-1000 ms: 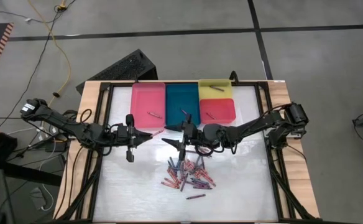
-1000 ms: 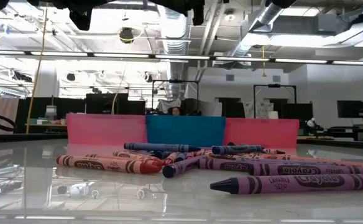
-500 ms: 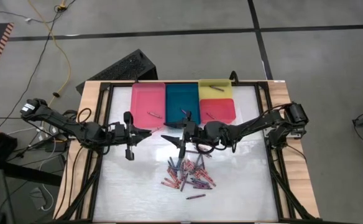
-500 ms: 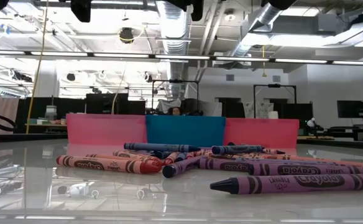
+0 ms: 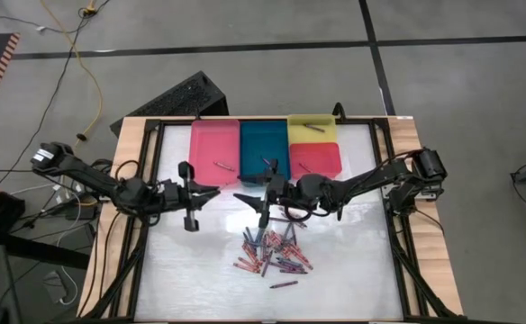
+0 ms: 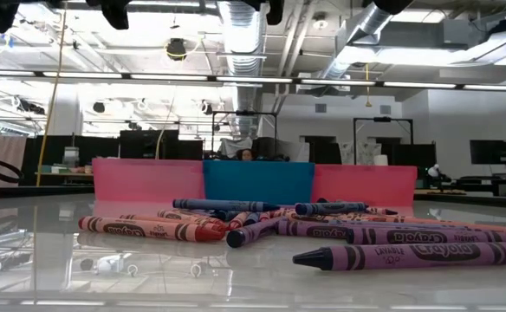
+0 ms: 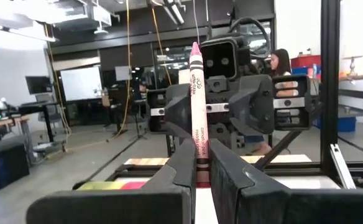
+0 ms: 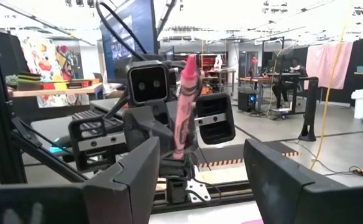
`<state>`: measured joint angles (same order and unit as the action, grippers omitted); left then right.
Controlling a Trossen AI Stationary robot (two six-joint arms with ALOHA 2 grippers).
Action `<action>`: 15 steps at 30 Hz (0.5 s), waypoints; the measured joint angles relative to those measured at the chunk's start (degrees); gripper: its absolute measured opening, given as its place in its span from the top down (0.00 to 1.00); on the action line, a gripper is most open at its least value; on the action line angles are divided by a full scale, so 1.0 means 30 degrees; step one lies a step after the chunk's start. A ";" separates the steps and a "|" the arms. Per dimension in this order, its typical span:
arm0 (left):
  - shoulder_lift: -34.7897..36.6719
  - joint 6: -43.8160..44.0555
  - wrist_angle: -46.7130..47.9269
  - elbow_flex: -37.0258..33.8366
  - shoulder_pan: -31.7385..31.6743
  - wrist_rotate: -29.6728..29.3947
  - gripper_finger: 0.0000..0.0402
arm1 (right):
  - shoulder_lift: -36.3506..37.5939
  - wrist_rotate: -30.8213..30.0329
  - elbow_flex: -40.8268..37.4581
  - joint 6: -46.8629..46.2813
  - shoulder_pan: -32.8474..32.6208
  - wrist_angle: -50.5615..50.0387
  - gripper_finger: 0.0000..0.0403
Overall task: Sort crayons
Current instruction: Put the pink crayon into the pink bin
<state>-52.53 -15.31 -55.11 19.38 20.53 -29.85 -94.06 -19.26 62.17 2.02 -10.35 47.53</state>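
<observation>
The left gripper (image 5: 211,193) is clamped on a pink crayon (image 5: 228,191), out over the middle of the table (image 5: 353,270) just short of the pink tray (image 5: 204,144). Facing it, the right gripper (image 5: 248,200) stands wide with nothing in it, between the teal tray (image 5: 263,139) and the heap of crayons (image 5: 272,252). That heap lies mid-table toward the near edge, with one purple crayon (image 5: 284,283) apart from it, closer to that edge. The trays sit in a row along the far edge: pink, teal, then a yellow tray (image 5: 299,130) with a red tray (image 5: 321,166) in front of it. A single stick lies in each of the pink, yellow and red ones.

From table height, the crayons (image 6: 322,227) sprawl across the glossy top, a purple one (image 6: 418,254) nearest and a red one (image 6: 149,229) off to one side. The pink tray (image 6: 146,181), teal tray (image 6: 258,182) and red tray (image 6: 364,185) form a wall behind them.

From the left wrist, the pink crayon (image 7: 197,115) stands upright, pinched between the dark fingers (image 7: 184,165), tip up, with the right arm's open gripper (image 7: 231,112) facing it behind.

From the right wrist, the two fingers (image 8: 138,174) stand wide apart, and the pink crayon (image 8: 183,106) shows beyond them, upright in the left gripper (image 8: 180,163).
</observation>
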 joint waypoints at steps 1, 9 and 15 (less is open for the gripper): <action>-0.0136 -0.0046 -0.0125 0.0000 0.0000 0.0016 0.97 | 0.0000 0.0057 0.0000 0.0013 0.0006 0.0109 0.42; -0.1193 -0.0131 -0.1050 -0.0015 -0.0022 -0.0170 0.97 | -0.0007 0.0544 0.0007 0.0503 0.0015 0.0758 0.42; -0.1232 -0.0336 -0.1683 -0.0015 -0.0022 -0.0166 0.97 | -0.1693 0.0772 0.1303 0.0851 0.0135 0.0973 0.42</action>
<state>-56.23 -16.32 -60.16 19.33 20.47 -30.35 -99.14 -16.94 66.08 4.58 -9.94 50.45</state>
